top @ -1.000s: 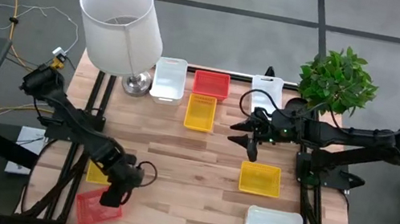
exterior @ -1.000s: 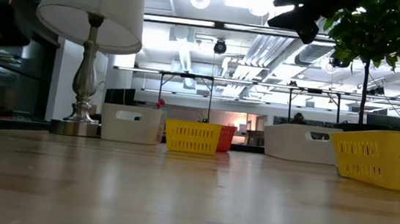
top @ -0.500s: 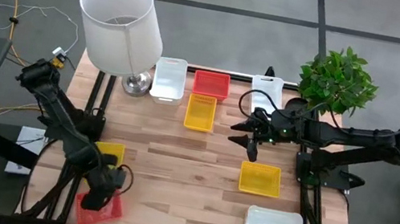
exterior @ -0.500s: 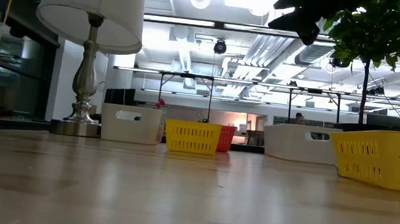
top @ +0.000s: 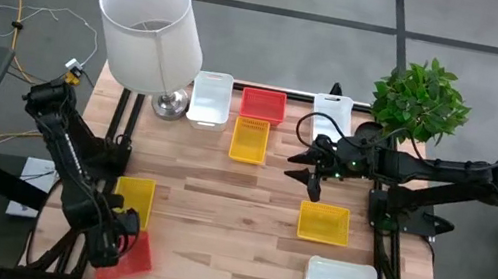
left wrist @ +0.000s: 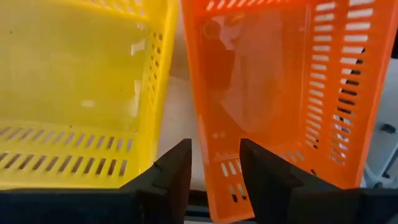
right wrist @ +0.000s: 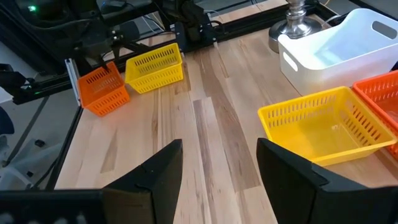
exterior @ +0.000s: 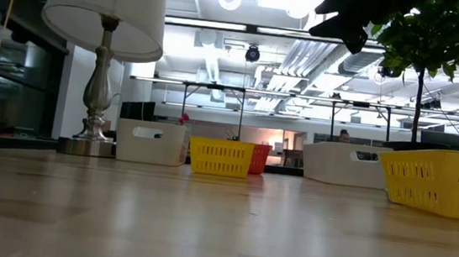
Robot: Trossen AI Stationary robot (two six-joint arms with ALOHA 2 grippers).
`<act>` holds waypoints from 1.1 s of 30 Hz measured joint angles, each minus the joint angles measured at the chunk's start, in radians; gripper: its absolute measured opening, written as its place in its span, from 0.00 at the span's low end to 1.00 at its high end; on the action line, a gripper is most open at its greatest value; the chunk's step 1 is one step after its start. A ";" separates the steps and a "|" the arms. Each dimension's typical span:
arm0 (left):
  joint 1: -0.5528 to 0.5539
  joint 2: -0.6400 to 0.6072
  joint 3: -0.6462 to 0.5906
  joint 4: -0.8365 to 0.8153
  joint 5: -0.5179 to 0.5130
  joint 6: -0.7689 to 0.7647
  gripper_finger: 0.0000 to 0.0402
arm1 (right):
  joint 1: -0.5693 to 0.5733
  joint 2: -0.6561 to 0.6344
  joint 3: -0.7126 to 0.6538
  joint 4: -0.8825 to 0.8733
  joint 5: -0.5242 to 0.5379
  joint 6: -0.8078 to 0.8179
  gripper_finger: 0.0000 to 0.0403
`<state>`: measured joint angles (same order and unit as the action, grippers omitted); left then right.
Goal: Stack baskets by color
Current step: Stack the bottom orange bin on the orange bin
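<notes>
Now holds the left gripper part open over a wall of the red basket (top: 136, 255) at the desk's near-left corner, beside a yellow basket (top: 134, 198), after closing in. Lines up to grip it, likely for carrying. Keeps the right gripper (top: 312, 175) spread, waiting mid-desk.

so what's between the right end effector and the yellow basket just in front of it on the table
Nothing: in the high view only bare wood planks lie between the right end effector and the shallow yellow slotted plastic basket. That end effector hangs open above the wooden table.
</notes>
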<state>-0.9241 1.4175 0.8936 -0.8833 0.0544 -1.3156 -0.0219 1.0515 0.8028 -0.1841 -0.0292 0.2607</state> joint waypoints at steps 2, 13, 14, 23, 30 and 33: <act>-0.001 0.004 0.000 0.008 0.001 -0.001 0.31 | 0.000 0.000 0.000 0.000 0.000 0.000 0.48; -0.008 0.075 0.000 0.017 0.032 -0.029 0.31 | 0.000 0.000 0.000 -0.005 0.029 0.000 0.48; -0.008 0.086 0.000 0.016 0.035 -0.034 0.31 | 0.000 0.000 0.000 -0.007 0.028 0.000 0.48; 0.010 0.120 0.000 0.018 0.024 -0.043 0.21 | 0.000 0.000 0.000 -0.012 0.037 0.000 0.48; 0.030 0.025 0.000 0.019 0.035 -0.006 0.03 | 0.000 0.000 0.000 -0.016 0.037 -0.001 0.48; 0.051 -0.071 0.000 0.021 0.061 0.042 0.01 | 0.000 0.000 0.000 -0.016 0.037 -0.016 0.48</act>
<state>-0.8726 1.3462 0.8936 -0.8628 0.1154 -1.2738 -0.0219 1.0515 0.8028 -0.1997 0.0078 0.2443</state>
